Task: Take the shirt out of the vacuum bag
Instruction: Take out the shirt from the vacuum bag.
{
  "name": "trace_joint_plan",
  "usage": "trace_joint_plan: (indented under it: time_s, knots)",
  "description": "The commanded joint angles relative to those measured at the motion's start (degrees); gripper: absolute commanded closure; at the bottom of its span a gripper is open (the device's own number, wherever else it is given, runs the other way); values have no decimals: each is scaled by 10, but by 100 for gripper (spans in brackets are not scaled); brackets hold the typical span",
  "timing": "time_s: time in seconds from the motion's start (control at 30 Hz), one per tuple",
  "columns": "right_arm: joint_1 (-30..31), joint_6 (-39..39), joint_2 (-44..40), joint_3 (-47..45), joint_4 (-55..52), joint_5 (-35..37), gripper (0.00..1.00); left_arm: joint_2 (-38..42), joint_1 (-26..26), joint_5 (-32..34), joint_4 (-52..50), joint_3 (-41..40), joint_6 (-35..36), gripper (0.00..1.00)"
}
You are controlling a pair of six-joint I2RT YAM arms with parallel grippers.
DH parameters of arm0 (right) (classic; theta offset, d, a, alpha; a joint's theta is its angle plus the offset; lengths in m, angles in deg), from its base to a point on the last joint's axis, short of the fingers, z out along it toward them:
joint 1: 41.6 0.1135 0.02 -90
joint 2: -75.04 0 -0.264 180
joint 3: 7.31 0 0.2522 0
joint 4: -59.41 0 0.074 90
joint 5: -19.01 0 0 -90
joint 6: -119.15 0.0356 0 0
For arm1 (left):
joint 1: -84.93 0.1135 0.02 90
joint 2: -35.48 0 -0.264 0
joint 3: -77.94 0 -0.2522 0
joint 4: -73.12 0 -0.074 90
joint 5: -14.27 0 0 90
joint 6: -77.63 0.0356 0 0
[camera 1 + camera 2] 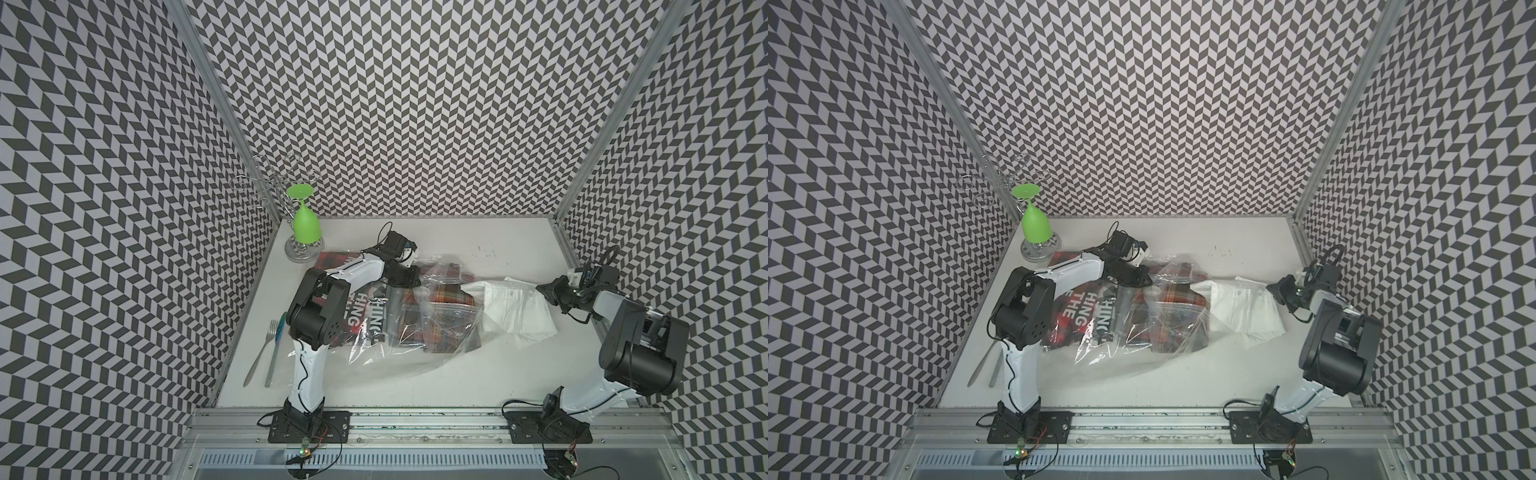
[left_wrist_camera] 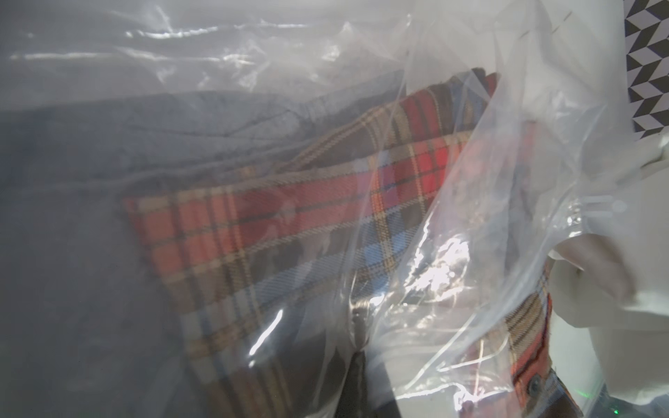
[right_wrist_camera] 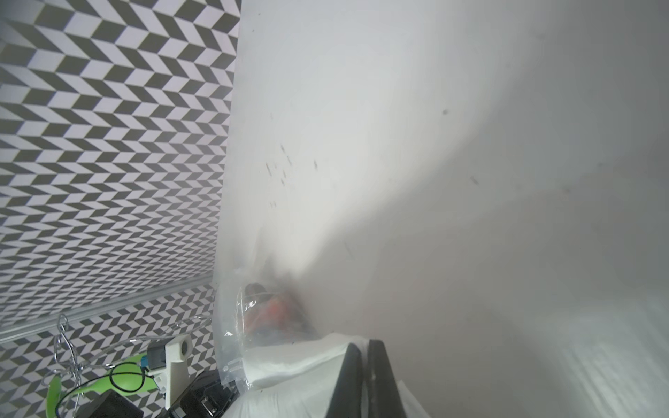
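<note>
At the left edge of the tabletop a fork and a teal-handled utensil lie side by side. In the far left corner a green goblet sits upside down on a wire rack. The left tool, pressed together, pinches a fold of the vacuum bag at its far edge. The crinkled bag sprawls across the middle of the tabletop, with a plaid shirt and dark lettered cloth showing through it. At its right end a white shirt lies mostly outside, its left end overlapped by plastic. The right tool, pressed together, pinches the white shirt's right end.
</note>
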Motion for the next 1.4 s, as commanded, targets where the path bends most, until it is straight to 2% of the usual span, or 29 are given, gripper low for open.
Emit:
trace_joint_plan:
  time_s: [0.0, 0.4, 0.6, 0.73, 0.9, 1.07, 1.17, 1.27, 1.37]
  knots:
    - [-30, 2, -3, 1, 59, 9, 100, -1, 21, 70, -62, -13, 1, 100]
    - [-111, 24, -46, -47, 93, 4, 100, -2, 26, 64, -71, 26, -1, 100]
    - [-113, 23, -74, -95, 72, -27, 99, 0, 29, 60, -70, 32, -3, 100]
    - [-113, 33, -128, -148, 51, -52, 97, 7, 37, 59, -68, 31, -5, 100]
    - [-109, 32, -192, -191, -3, -47, 95, 15, 60, 59, -74, 35, -5, 100]
    - [-98, 43, -249, -245, -16, -40, 87, 27, 87, 57, -82, 37, 3, 100]
    - [-94, 44, -270, -269, -21, -46, 75, 31, 92, 49, -86, 44, 4, 100]
    - [-86, 39, -282, -269, -33, -54, 58, 30, 87, 33, -90, 53, 2, 100]
    - [-75, 40, -279, -261, -26, -68, 51, 28, 79, 20, -86, 52, -3, 100]
